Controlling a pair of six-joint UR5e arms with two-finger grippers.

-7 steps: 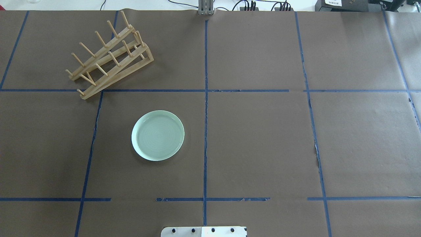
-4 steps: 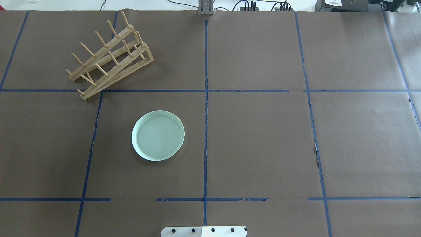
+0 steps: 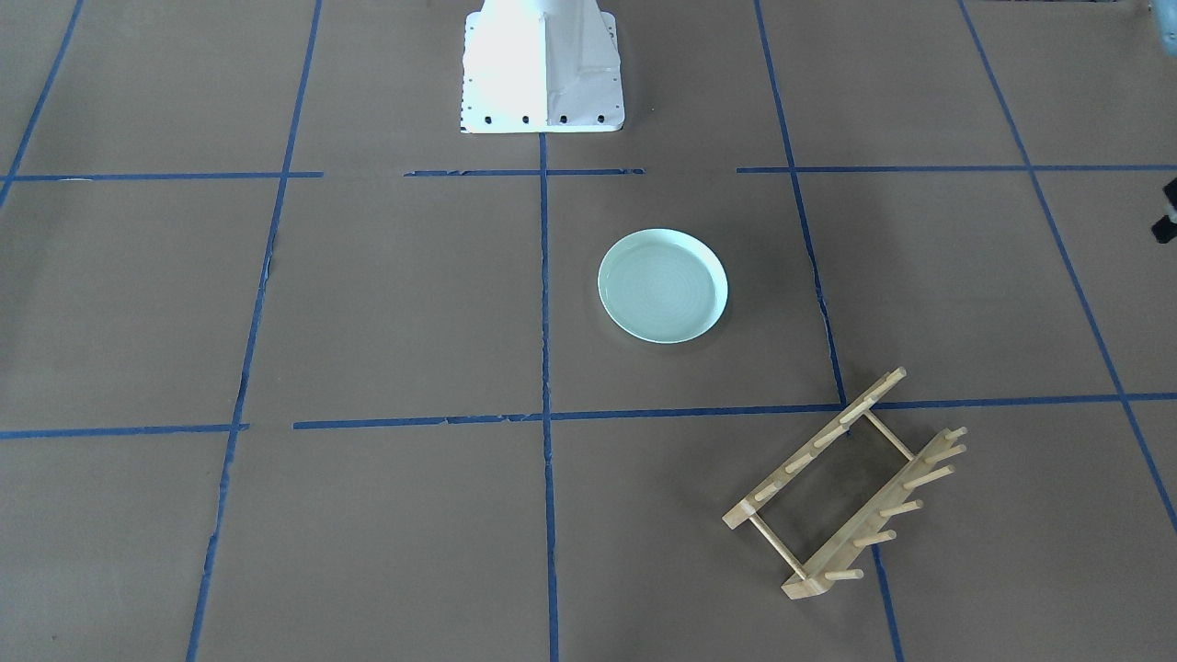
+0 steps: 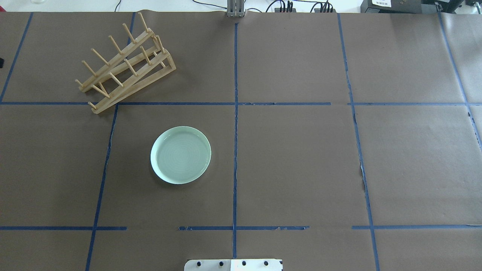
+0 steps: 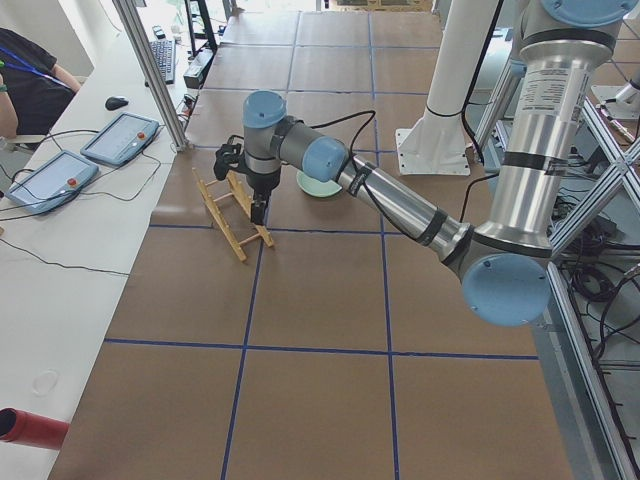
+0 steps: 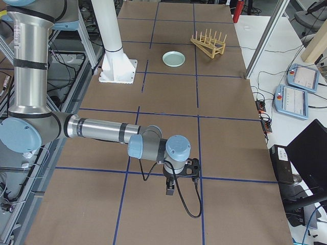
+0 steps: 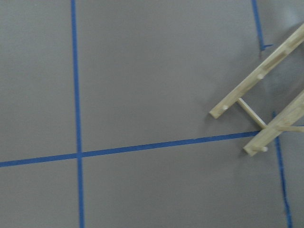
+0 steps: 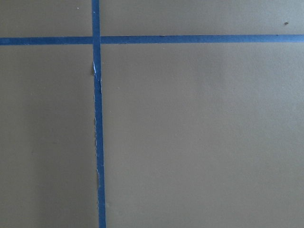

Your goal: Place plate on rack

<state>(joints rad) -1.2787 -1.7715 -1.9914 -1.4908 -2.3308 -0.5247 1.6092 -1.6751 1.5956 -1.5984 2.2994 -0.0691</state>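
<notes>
The pale mint-green plate [image 4: 180,155] lies flat on the brown paper, left of the table's middle; it also shows in the front view [image 3: 662,286] and the right view [image 6: 173,58]. The light-wood rack [image 4: 124,66] stands at the far left, pegs up, empty [image 3: 841,487] [image 5: 232,215]. My left gripper [image 5: 258,205] hangs above the table, left of the rack; only its dark edge shows in the overhead view [image 4: 1,62]. The left wrist view shows one end of the rack [image 7: 259,111]. My right gripper [image 6: 170,188] hovers far off at the table's right end. The left one is open; I cannot tell whether the right one is.
Blue tape lines [image 4: 235,113] divide the paper into squares. The robot's white base [image 3: 541,69] stands at the near edge. Operator tablets [image 5: 120,138] and a red can [image 5: 30,428] lie on the white side table beyond the rack.
A dark edge of my left gripper has come in at the overhead view's left edge. The plate and the rack have not moved.
</notes>
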